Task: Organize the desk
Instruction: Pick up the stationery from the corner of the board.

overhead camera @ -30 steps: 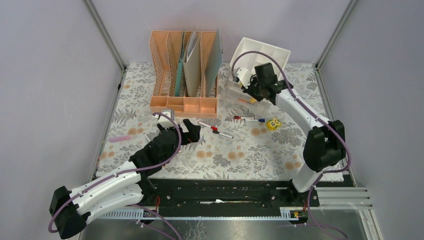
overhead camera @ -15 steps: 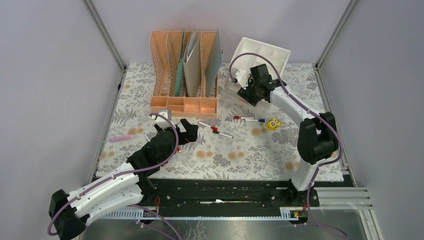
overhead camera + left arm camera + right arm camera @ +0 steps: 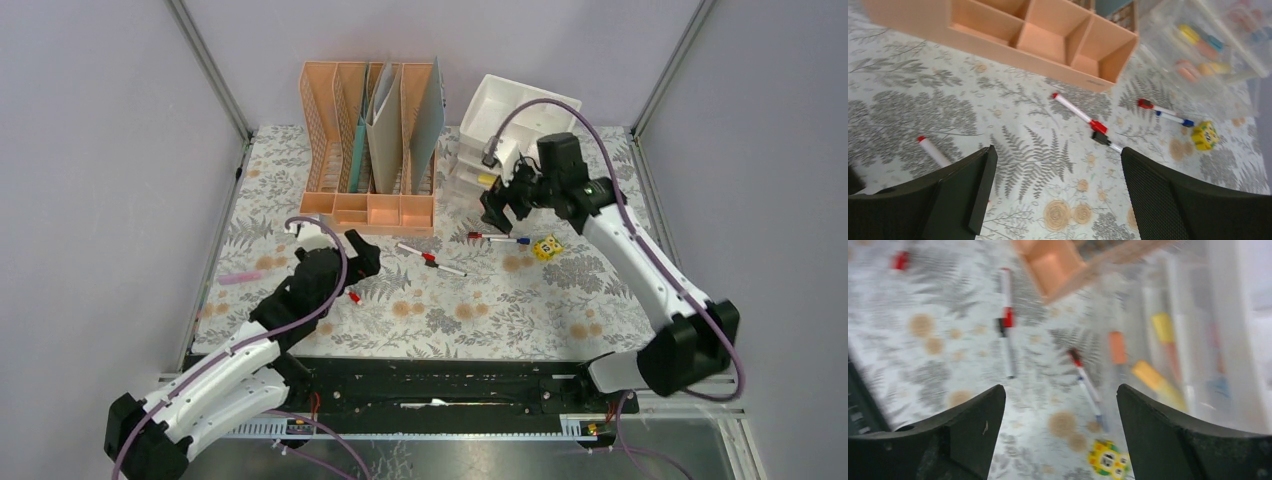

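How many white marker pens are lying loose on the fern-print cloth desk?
5: a red-tipped marker by the left gripper; red-capped and black-capped markers end to end mid-desk; red-capped and blue-capped markers beside the small yellow toy. Arms may hide more.

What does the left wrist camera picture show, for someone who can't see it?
The left gripper hangs open over a flowery desk with pens scattered on it. A yellow cube lies at the right, a peach tray sits at the top, and a clear drawer holds coloured things.
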You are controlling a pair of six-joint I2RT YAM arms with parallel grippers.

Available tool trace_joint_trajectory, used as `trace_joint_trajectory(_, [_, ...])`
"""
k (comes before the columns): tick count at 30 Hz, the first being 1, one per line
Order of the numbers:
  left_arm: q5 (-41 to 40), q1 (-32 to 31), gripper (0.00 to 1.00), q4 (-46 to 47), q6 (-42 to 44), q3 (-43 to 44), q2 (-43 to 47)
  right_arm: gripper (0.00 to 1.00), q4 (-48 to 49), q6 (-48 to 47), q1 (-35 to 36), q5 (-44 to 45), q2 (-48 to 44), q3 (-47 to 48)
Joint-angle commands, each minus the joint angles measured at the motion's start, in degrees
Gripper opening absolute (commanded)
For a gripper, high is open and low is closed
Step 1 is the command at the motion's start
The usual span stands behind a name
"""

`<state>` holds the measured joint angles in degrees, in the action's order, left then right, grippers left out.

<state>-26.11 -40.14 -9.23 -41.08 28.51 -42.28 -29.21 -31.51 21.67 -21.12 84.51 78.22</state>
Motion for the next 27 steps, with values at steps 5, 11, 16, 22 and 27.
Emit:
trace_joint_trajectory(5, [4.4,13.2,0.99,-9.5,-2.7,5.3,-2.7,0.96,1.7,6.8,-0.3,-30.6,-8.4,-10.0])
trace_joint_trajectory(11, [5.4,25.9,0.99,-10.7,-1.8,7.6,-5.7,0.98,2.2,7.6,-0.3,-33.4,-7.8,-11.1])
trace_joint_trajectory(16, [9.6,34.9,0.99,-10.9,-3.6,11.2,-12.3,1.00,2.2,7.4,-0.3,-32.3,-8.7,-11.1])
trace_joint_trajectory(22, [6.2,37.0,0.99,-18.1,-6.6,19.7,-19.2,1.00,2.2,5.9,-0.3,-30.1,-9.2,-11.4])
trace_joint_trajectory(27, [2.1,39.5,0.99,-15.5,-6.5,17.4,-17.7,1.00,2.0,4.0,-0.3,-28.4,-8.6,-11.5])
